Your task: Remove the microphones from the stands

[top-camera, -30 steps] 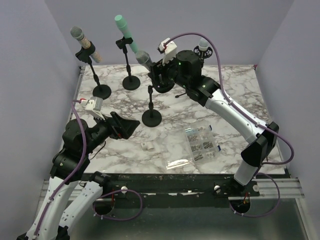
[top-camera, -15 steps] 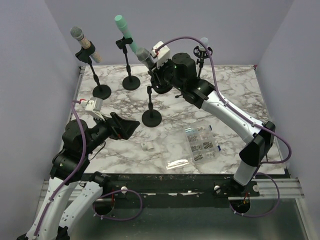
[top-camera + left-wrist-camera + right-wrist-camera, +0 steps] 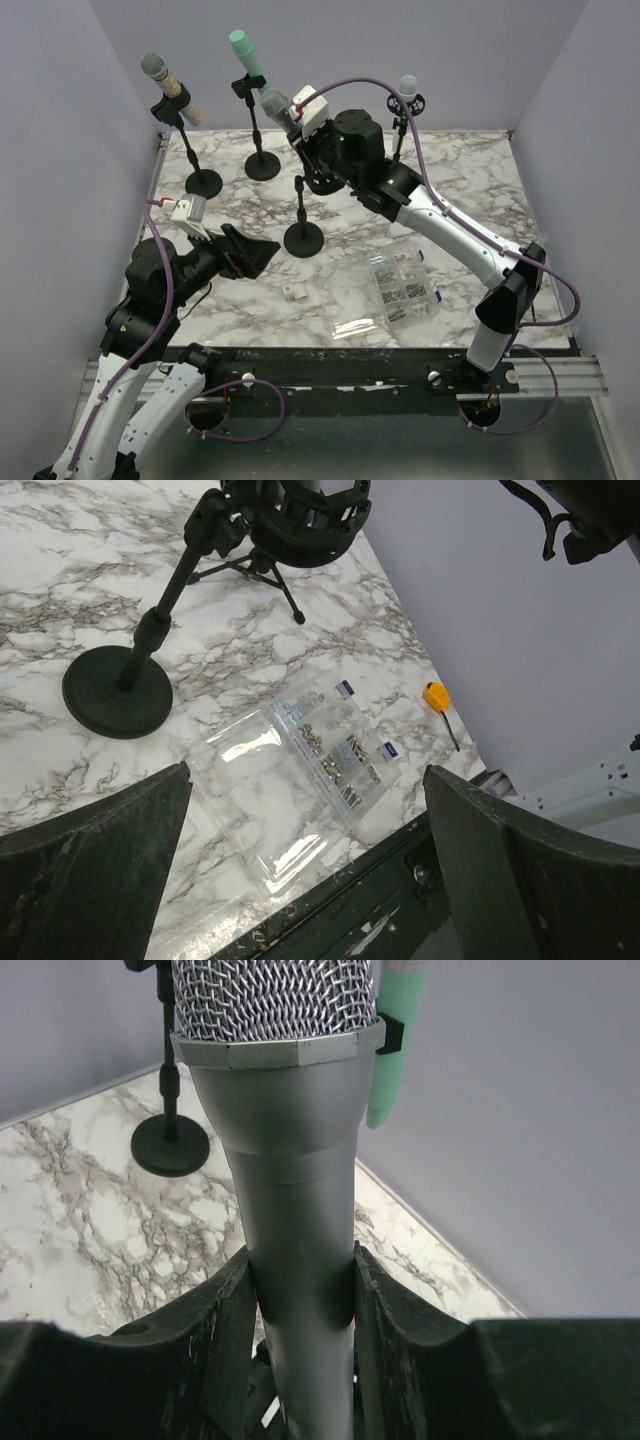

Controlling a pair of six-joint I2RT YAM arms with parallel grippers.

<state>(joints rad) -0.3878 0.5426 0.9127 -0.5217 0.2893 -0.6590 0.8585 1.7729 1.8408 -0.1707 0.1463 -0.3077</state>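
At far left, the left gripper (image 3: 262, 252) is held high over the marble tabletop (image 3: 470, 180), its two dark fingers (image 3: 90, 870) spread wide with nothing between them. Its wrist camera looks past them to a flat clear bag (image 3: 262, 810) and a clear parts box (image 3: 345, 755) lying on the marble, with a small orange-handled item (image 3: 436, 696) near the tabletop's edge.

Behind it, along the back of the tabletop, a beige-bodied microphone (image 3: 168, 88) tilts on its own round-based stand (image 3: 203, 182). Beside it, a teal microphone (image 3: 246, 55) sits on a second round-based stand (image 3: 263, 165).

Just right of the teal one, the grey microphone (image 3: 272, 101) of the task is held high in the right gripper (image 3: 303, 1280). The wrist view shows both fingers (image 3: 215, 1330) pressed against opposite sides of the grey body, just below the mesh head, which points up and away from the wrist. From above, the microphone's head lies above and to the left of the top of the thin pole of the stand (image 3: 303, 236), whose round base rests near the middle of the tabletop. Whether the microphone's lower end is clear of the stand's clip cannot be told, as the right arm covers it.

Further right, a pale-headed microphone (image 3: 407, 84) stands upright in a ring mount at the back.
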